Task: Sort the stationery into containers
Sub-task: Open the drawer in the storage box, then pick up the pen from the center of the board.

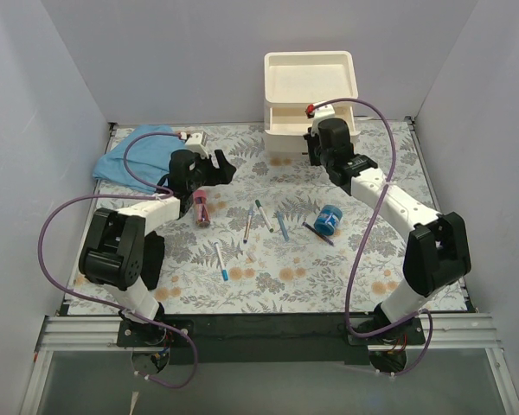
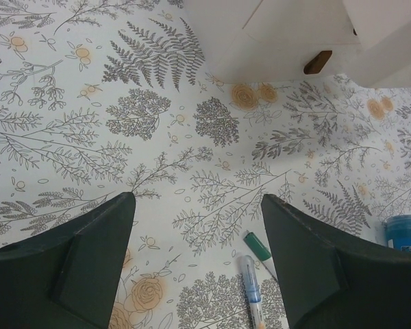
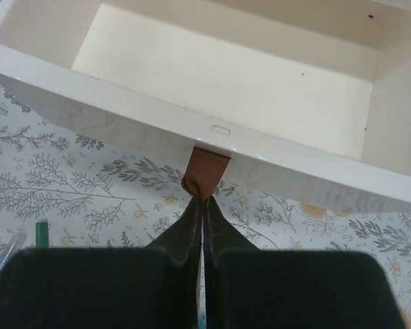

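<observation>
The cream drawer unit (image 1: 310,95) stands at the far middle, with one drawer (image 3: 226,75) pulled out and empty. My right gripper (image 3: 204,200) is shut on that drawer's brown handle (image 3: 205,175); it also shows in the top view (image 1: 316,145). My left gripper (image 1: 221,169) is open and empty above the mat, jaws wide apart in its wrist view (image 2: 197,199). A pink tube (image 1: 201,207), several pens (image 1: 264,215), a dark marker (image 1: 317,233) and a blue jar lie mid-table. A green-capped pen (image 2: 257,247) and a blue-capped pen (image 2: 250,281) lie just under my left gripper.
A light-blue cloth (image 1: 130,160) lies at the far left, behind my left arm. The floral mat (image 1: 285,277) covers the table. White walls close in the left, right and back. The shallow tray top (image 1: 310,73) of the unit holds nothing I can see.
</observation>
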Motion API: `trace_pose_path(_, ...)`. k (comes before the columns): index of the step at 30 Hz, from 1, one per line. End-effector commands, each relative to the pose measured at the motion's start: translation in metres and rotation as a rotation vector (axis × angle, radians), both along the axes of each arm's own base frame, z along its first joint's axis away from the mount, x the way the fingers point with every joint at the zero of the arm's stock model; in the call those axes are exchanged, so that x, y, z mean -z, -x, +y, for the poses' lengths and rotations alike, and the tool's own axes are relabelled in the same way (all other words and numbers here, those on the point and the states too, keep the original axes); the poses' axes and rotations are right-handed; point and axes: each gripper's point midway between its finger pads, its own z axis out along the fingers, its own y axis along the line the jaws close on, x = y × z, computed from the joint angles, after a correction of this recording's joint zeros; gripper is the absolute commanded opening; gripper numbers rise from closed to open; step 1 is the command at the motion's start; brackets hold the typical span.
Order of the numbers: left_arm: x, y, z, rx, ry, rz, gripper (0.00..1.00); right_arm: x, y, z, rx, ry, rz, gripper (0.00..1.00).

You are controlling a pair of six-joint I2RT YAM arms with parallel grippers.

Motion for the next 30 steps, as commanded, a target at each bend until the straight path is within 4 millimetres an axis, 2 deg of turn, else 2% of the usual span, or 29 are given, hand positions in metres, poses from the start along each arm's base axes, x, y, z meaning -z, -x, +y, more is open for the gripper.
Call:
trace_pose_path(1,-0.034,0.005,0.001,0.006,0.023,-0.07,0.75,-0.015,0.012,0.003,-0.028,-0.002,-0.029,0.01)
trace_pose_path(5,-0.027,0.009,0.004,0.002,0.009,-0.031,0.76,-0.012,0.015,0.002,-0.032,0.003,-0.027,0.01)
trace_pose_path(6,-0.026,0.01,0.002,0.008,0.009,-0.025,0.76,-0.013,0.015,0.001,-0.035,0.009,-0.031,0.14)
trace_pose_path(8,-0.025,0.012,0.001,0.022,0.006,-0.006,0.77,-0.013,0.016,0.0,-0.035,0.013,-0.033,0.33)
trace_pose_path(9,-0.024,0.012,0.0,0.029,0.002,0.005,0.77,-0.014,0.017,0.0,-0.039,0.013,-0.036,0.45)
trace_pose_path(10,-0.025,0.012,-0.002,0.045,0.0,0.015,0.77,-0.014,0.017,-0.001,-0.043,0.023,-0.036,0.51)
trace_pose_path(11,-0.016,0.016,-0.003,0.061,-0.016,0.06,0.77,-0.017,0.019,-0.003,-0.042,0.025,-0.041,0.56)
trace_pose_path(12,-0.024,0.013,-0.009,0.095,-0.024,0.054,0.77,-0.019,0.019,-0.004,-0.041,0.03,-0.041,0.66)
trace_pose_path(13,-0.023,0.013,-0.009,0.11,-0.038,0.071,0.77,-0.016,0.021,-0.01,-0.036,0.041,-0.022,0.7)
trace_pose_path(14,-0.008,0.021,-0.009,0.127,-0.062,0.153,0.77,-0.019,0.024,-0.013,-0.035,0.039,-0.019,0.74)
trace_pose_path(16,-0.006,0.016,-0.011,0.14,-0.084,0.217,0.75,-0.009,0.033,-0.022,-0.042,0.046,0.025,0.77)
trace_pose_path(18,0.017,0.024,-0.011,0.152,-0.113,0.342,0.73,-0.008,0.045,-0.027,-0.061,0.046,0.036,0.82)
trace_pose_path(19,0.011,0.017,-0.01,0.137,-0.12,0.347,0.7,0.008,0.053,-0.035,-0.063,0.065,0.072,0.83)
trace_pose_path(20,0.017,0.023,-0.011,0.133,-0.132,0.39,0.68,0.003,0.059,-0.039,-0.069,0.073,0.06,0.86)
trace_pose_path(23,0.018,0.021,-0.013,0.102,-0.164,0.383,0.65,0.016,0.079,-0.05,-0.104,0.102,0.084,0.94)
trace_pose_path(25,0.02,0.023,-0.018,0.103,-0.194,0.378,0.61,0.022,0.09,-0.052,-0.141,0.115,0.096,0.98)
trace_pose_path(30,0.033,0.033,-0.024,0.111,-0.276,0.38,0.56,0.027,0.108,-0.047,-0.241,0.119,0.106,0.98)
